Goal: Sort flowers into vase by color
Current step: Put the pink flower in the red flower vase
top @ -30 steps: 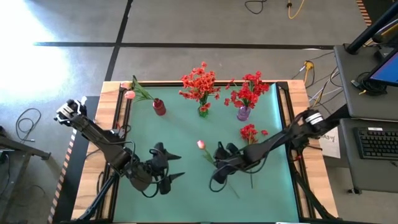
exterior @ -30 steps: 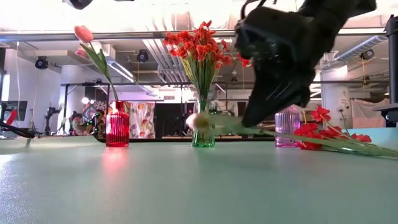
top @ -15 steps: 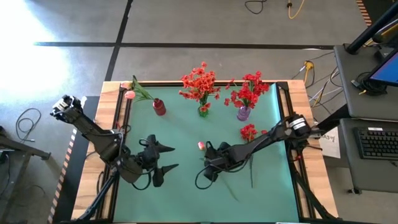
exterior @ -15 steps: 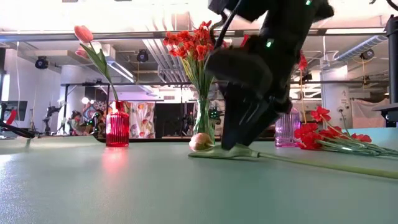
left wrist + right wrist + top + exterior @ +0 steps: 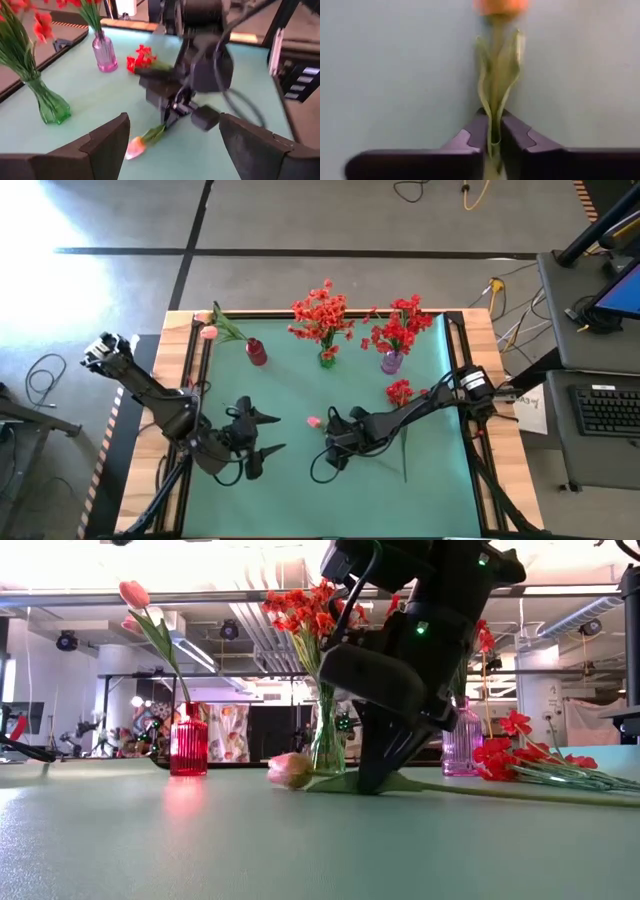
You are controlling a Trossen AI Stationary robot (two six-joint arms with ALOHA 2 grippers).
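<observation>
Most flowers already stand in the three vases (image 5: pixel 322 356) at twelve o'clock. The right gripper (image 5: pixel 334 446) pinches the pink tulip (image 5: pixel 313 422) by its stem, mid-table (bud resting on the mat). A red spray (image 5: pixel 400 393) lies unsorted at two o'clock; the left gripper (image 5: pixel 262 435) waits agape.

A robotics lab or workshop: the green-topped desk (image 5: pixel 300 385) stands on bare concrete floor (image 5: pixel 300 270) with loose cables (image 5: pixel 45 380), a keyboard (image 5: pixel 608 408) sits on a side bench, and exposed ceiling ducts (image 5: pixel 255 630) run behind.
</observation>
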